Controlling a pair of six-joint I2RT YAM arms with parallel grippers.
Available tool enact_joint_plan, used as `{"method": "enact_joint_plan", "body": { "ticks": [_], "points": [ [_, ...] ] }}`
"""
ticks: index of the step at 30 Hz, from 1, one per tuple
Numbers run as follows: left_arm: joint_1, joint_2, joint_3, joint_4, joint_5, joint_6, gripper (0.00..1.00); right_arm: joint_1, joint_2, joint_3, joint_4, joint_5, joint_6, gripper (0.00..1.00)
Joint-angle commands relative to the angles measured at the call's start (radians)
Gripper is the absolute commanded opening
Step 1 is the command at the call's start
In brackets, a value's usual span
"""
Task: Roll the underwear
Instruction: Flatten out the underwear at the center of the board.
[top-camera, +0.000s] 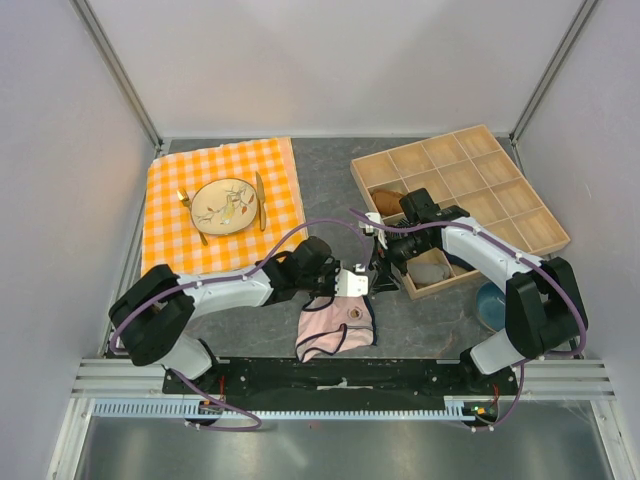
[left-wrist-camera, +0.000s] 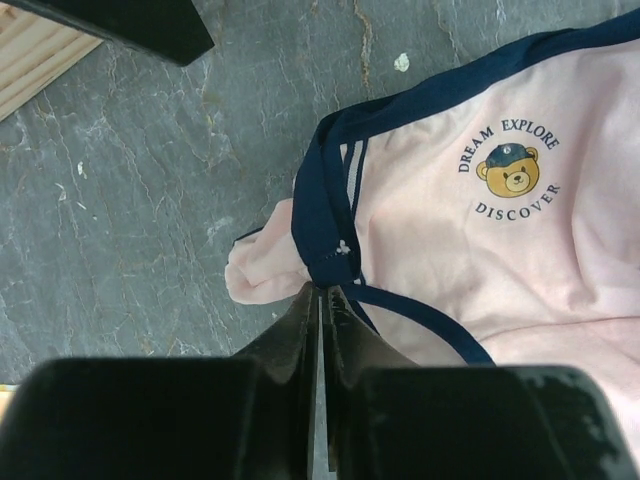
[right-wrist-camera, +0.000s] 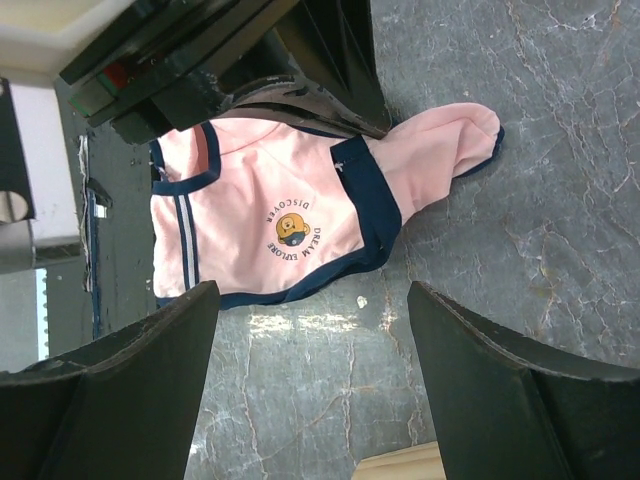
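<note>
The pale pink underwear (top-camera: 335, 325) with navy edging lies on the grey stone table near the front edge, between the arms. In the left wrist view it (left-wrist-camera: 480, 250) shows a bear print, and a corner of it is bunched up. My left gripper (left-wrist-camera: 322, 285) is shut on its navy edge band; it also shows in the top view (top-camera: 350, 290). My right gripper (right-wrist-camera: 310, 300) is wide open and empty above bare table just beside the underwear (right-wrist-camera: 270, 200), and it hovers to the right of the left gripper in the top view (top-camera: 382, 272).
A wooden compartment tray (top-camera: 520, 215) stands at the back right, with a brown roll (top-camera: 390, 200) and a grey roll (top-camera: 432, 270) in it. An orange checked cloth (top-camera: 170, 230) with a plate (top-camera: 225, 205) lies at the back left. A blue bowl (top-camera: 490, 305) stands by the right base.
</note>
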Motion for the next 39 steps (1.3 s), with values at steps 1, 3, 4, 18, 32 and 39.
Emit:
{"method": "enact_joint_plan", "body": {
  "ticks": [1, 3, 4, 18, 32, 39],
  "points": [
    [0.002, 0.006, 0.032, 0.046, 0.023, -0.036, 0.02, -0.003, -0.007, 0.043, -0.013, -0.048, -0.037, 0.84],
    [0.002, 0.012, 0.044, 0.030, 0.025, -0.056, 0.02, -0.005, -0.004, 0.045, -0.016, -0.049, -0.043, 0.84],
    [0.004, 0.011, 0.046, 0.029, 0.026, -0.059, 0.02, -0.005, -0.004, 0.046, -0.021, -0.046, -0.045, 0.84],
    [0.002, -0.266, -0.135, 0.112, 0.094, -0.099, 0.28, -0.006, 0.004, 0.049, -0.044, -0.048, -0.074, 0.84],
    [0.002, -0.158, -0.099, 0.141, 0.055, 0.017, 0.62, -0.006, 0.016, 0.060, -0.073, -0.053, -0.099, 0.84],
    [0.008, -0.031, 0.009, 0.127, 0.043, 0.050, 0.62, -0.006, 0.016, 0.063, -0.079, -0.045, -0.105, 0.84]
  ]
}}
